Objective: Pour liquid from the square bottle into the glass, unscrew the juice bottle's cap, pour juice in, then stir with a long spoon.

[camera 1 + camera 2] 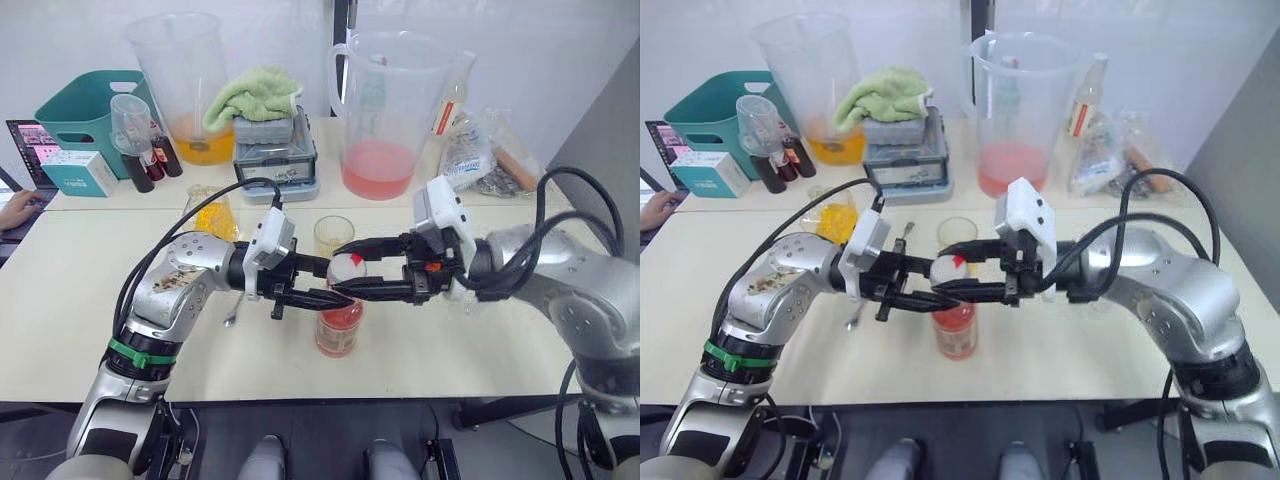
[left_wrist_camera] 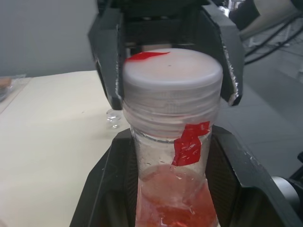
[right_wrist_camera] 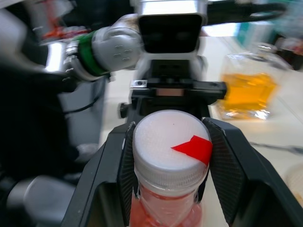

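While my left end effector clamps the juice bottle upright on the worktop just before the glass, my right end effector, closed on the cap, should twist squarely without tipping it.

We're looking at a lab or test room set up for robot trials. Plain cream desks are pushed together against a bare white wall. On them sit huge clear plastic measuring pitchers, a teal plastic storage basket and grey lidded boxes, and an open laptop runs at the edge under a person's hand.
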Available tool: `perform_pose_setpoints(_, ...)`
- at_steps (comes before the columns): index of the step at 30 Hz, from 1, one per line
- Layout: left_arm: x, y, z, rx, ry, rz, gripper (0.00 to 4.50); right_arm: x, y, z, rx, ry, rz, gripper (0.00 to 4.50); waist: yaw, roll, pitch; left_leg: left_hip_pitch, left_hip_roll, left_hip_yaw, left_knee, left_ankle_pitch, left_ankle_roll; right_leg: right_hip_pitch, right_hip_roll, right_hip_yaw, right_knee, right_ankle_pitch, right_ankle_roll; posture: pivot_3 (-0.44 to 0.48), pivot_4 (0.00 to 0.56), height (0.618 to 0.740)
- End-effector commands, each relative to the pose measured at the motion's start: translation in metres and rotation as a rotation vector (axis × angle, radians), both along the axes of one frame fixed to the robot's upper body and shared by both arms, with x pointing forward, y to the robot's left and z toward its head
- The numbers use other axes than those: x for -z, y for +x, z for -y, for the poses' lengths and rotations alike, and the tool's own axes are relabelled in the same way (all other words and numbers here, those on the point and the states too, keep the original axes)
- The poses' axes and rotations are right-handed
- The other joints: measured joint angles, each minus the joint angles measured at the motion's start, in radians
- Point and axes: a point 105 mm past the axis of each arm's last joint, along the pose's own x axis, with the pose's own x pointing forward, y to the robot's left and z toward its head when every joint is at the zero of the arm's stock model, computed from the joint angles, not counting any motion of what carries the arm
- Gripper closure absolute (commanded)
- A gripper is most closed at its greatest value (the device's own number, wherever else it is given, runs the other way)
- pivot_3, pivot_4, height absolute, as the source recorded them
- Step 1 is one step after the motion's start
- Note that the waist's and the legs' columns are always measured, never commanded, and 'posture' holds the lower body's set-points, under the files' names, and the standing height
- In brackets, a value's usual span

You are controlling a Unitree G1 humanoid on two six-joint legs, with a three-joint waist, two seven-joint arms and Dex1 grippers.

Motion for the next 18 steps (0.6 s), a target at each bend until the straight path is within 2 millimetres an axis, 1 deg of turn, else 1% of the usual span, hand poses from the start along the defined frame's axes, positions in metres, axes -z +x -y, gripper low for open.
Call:
perform_pose_setpoints(1, 0.000, 0.001, -0.003, -0.003, 0.014, -0.001, 2.94, 0.010, 0.007, -0.006, -0.250, -0.112, 0.017, 2.80, -0.011, 0.000, 0.000, 0.000, 0.000, 0.000, -0.001, 0.000, 0.000, 0.000, 0.000, 0.000, 0.000, 0.000, 0.000, 0.000, 0.150, 0.740)
perform_pose_setpoints(3, 0.000, 0.001, -0.004, 0.000, 0.021, 0.002, 2.94, 0.018, 0.011, -0.006, -0.345, -0.211, 0.025, 2.80, -0.011, 0.000, 0.000, 0.001, 0.000, 0.000, -0.002, 0.000, 0.000, 0.000, 0.000, 0.000, -0.001, 0.000, 0.000, 0.000, 0.150, 0.740)
perform_pose_setpoints(4, 0.000, 0.000, -0.004, 0.002, 0.023, 0.003, 2.94, 0.016, 0.013, -0.009, -0.377, -0.232, 0.027, 2.80, -0.011, 0.000, 0.000, 0.001, 0.000, 0.000, -0.001, 0.000, 0.000, 0.000, 0.000, 0.000, -0.001, 0.000, 0.000, 0.000, 0.150, 0.740)
perform_pose_setpoints(8, 0.000, -0.001, -0.004, 0.007, 0.028, 0.003, 2.94, 0.004, 0.025, -0.023, -0.413, -0.226, 0.047, 2.80, -0.012, 0.000, 0.000, 0.002, 0.000, -0.001, -0.001, 0.000, 0.000, 0.002, 0.000, -0.001, -0.003, 0.000, 0.000, 0.000, 0.150, 0.740)
perform_pose_setpoints(11, -0.001, 0.000, -0.004, 0.006, 0.026, 0.004, 2.94, 0.000, 0.026, -0.025, -0.423, -0.211, 0.046, 2.80, -0.012, 0.000, 0.000, 0.003, 0.000, -0.001, -0.001, 0.000, -0.001, 0.002, 0.000, 0.000, 0.000, 0.000, 0.000, 0.000, 0.150, 0.740)
perform_pose_setpoints(12, -0.001, -0.001, -0.004, 0.006, 0.025, 0.005, 2.94, -0.003, 0.025, -0.025, -0.426, -0.200, 0.042, 1.75, -0.012, 0.000, 0.000, 0.004, 0.000, -0.001, -0.001, 0.001, -0.001, 0.002, 0.000, 0.000, 0.000, 0.000, 0.000, 0.000, 0.150, 0.740)
perform_pose_setpoints(15, -0.002, -0.001, -0.003, 0.004, 0.022, 0.005, 2.94, -0.009, 0.021, -0.022, -0.424, -0.183, 0.013, 0.74, -0.011, 0.000, 0.000, 0.003, 0.000, -0.001, -0.001, 0.001, -0.001, 0.000, 0.000, 0.000, 0.002, 0.000, 0.000, 0.000, 0.150, 0.740)
perform_pose_setpoints(16, -0.002, -0.001, -0.003, 0.004, 0.022, 0.005, 2.94, -0.011, 0.020, -0.021, -0.423, -0.179, 0.007, 0.48, -0.011, 0.000, 0.000, 0.002, 0.000, -0.001, -0.001, 0.001, -0.001, 0.000, 0.000, 0.000, 0.002, 0.000, 0.000, 0.000, 0.150, 0.740)
perform_pose_setpoints(17, -0.002, -0.001, -0.003, 0.003, 0.020, 0.004, 2.94, -0.019, 0.017, -0.018, -0.420, -0.153, 0.006, 0.07, -0.011, 0.000, 0.000, 0.002, 0.000, -0.001, -0.001, 0.001, -0.001, 0.000, 0.000, 0.000, 0.002, 0.000, 0.000, 0.000, 0.150, 0.740)
perform_pose_setpoints(18, -0.002, 0.000, -0.002, 0.003, 0.019, 0.003, 2.94, -0.028, 0.012, -0.013, -0.419, -0.125, 0.008, 0.03, -0.009, 0.000, 0.000, 0.002, 0.000, -0.001, -0.001, 0.001, -0.001, 0.000, 0.000, 0.000, 0.002, 0.000, 0.000, 0.000, 0.150, 0.740)
